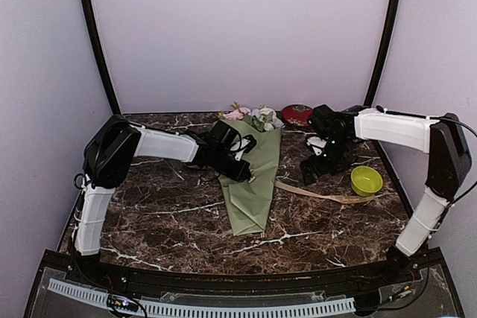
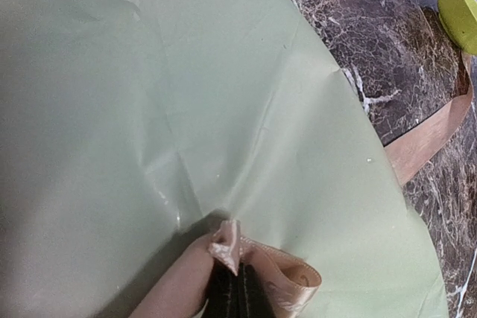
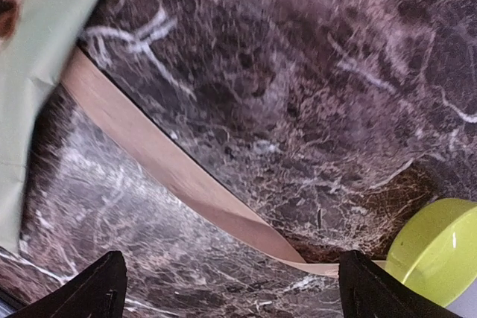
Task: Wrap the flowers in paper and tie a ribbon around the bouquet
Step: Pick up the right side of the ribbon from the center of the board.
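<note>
Now the left gripper (image 2: pixel 232 288) pinches the ribbon (image 2: pixel 287 279) end atop the bouquet (image 1: pixel 252 184). Jaws spread, the right gripper (image 3: pixel 235 284) should clamp its tail squarely

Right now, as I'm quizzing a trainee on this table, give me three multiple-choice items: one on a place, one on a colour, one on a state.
1. Where is the lime bowl?
A) on the right gripper's side of the bouquet
B) on the opposite side
C) on top of it

2. The paper's outer face is:
A) red
B) sage green
C) blue

3. The right gripper is:
A) shut on the bowl
B) shut on the bouquet
C) open, empty

Answers: A, the bowl stands close to that gripper. B, green shows in the top and left wrist views. C, its fingers stand wide apart above the ribbon.
</note>
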You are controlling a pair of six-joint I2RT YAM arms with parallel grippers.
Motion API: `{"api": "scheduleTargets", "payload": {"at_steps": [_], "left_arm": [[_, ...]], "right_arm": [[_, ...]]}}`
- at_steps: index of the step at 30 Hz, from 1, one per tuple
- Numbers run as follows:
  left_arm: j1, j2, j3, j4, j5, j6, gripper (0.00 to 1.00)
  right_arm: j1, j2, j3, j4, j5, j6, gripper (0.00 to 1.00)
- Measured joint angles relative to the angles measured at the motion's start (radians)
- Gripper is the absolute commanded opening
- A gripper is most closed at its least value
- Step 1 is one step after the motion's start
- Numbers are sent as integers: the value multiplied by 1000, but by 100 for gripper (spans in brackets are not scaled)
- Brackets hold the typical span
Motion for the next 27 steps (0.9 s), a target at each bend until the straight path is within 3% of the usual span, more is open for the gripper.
{"api": "scheduleTargets", "payload": {"at_steps": [12,13,15,17,20,21,27], "left_arm": [[0,0,0,-1,0,16,0],[0,0,0,-2,0,16,0],[0,0,0,-2,0,19,0],[0,0,0,-2,0,20,0],[0,0,0,-2,0,22,0],[0,0,0,-2,0,23,0],[0,-2,0,-3,-5,28,0]], "right_arm": [[-15,195,-40,-66,91,-103,98],[-21,199,-34,-70,87,-109,93],[-26,200,-34,-66,77,-116,73],[-27,203,-36,-64,58,-126,37],[-29,206,-40,-61,18,-131,4],[-28,206,-42,-63,7,-132,0],[-29,200,-43,-65,33,-127,0]]}}
